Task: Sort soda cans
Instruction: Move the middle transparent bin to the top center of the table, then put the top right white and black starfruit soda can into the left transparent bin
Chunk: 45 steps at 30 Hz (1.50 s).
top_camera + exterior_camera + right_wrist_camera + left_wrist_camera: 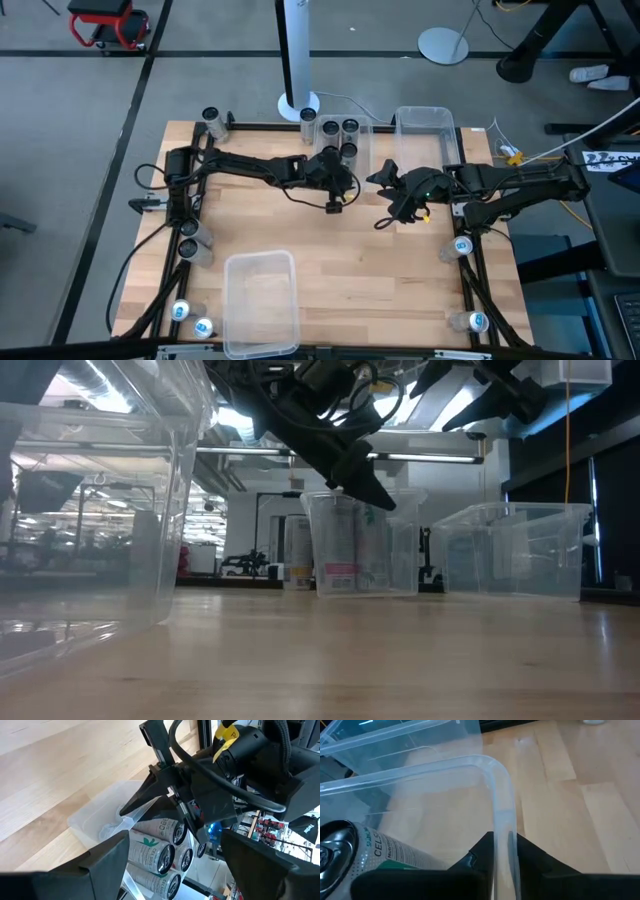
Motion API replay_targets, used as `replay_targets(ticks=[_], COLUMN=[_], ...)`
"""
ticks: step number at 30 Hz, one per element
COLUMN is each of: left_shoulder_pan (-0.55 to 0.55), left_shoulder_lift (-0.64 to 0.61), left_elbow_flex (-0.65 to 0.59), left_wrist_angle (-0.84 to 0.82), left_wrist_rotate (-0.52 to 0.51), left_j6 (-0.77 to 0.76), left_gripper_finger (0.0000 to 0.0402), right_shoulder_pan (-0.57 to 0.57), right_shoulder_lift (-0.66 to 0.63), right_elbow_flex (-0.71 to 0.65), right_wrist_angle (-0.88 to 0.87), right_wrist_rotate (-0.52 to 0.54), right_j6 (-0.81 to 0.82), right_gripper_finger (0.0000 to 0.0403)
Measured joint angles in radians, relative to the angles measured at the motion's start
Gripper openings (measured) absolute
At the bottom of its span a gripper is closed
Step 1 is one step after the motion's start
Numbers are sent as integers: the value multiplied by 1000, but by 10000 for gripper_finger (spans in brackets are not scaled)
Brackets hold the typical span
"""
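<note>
At the near rim of the far clear bin, the left hand sits with its dark fingers drawn almost together astride the bin's plastic wall, nothing held between them. Just inside that wall, close beside the fingers, stand the soda cans, dark-topped and silver-sided, clustered upright in the bin; the wrist view shows one can with green lettering right against the hand. Across a gap of bare tabletop, the right hand hovers with its fingers spread wide and empty, facing the left hand and the cans. Behind it sits a second clear bin; a third bin lies at the tabletop's near edge. More cans stand along both side edges.
</note>
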Motion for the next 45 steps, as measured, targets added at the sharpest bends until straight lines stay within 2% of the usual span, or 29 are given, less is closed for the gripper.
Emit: replay_targets(ticks=[3, 9, 13, 19, 26, 32, 38, 45], left_shoulder_pan=[1, -5, -28, -64, -69, -20, 68, 232], left_shoulder_lift=[0, -8, -81, -262, -554, -749, -798, -738], left_elbow_flex=[0, 0, 41, 63, 63, 60, 54, 53], left_wrist_angle=[9, 9, -93, -302, -568, -690, -735, -747], left_wrist_rotate=[7, 1, -1, -2, -26, -143, -195, -261], left_j6=[-10, -11, -17, -30, -79, -157, -236, -294], left_gripper_finger=[74, 163, 199, 204, 189, 188, 201, 264], right_shoulder_pan=[0, 0, 0, 0, 0, 0, 0, 0], right_shoulder_lift=[0, 0, 0, 0, 0, 0, 4, 56], right_elbow_flex=[0, 0, 0, 0, 0, 0, 0, 0], right_wrist_angle=[0, 0, -8, -5, 14, 55, 59, 64], right_wrist_rotate=[0, 0, 0, 0, 0, 0, 0, 81], right_j6=[0, 0, 0, 5, 3, -2, -3, -4], right_gripper_finger=[312, 312, 312, 312, 312, 312, 312, 312])
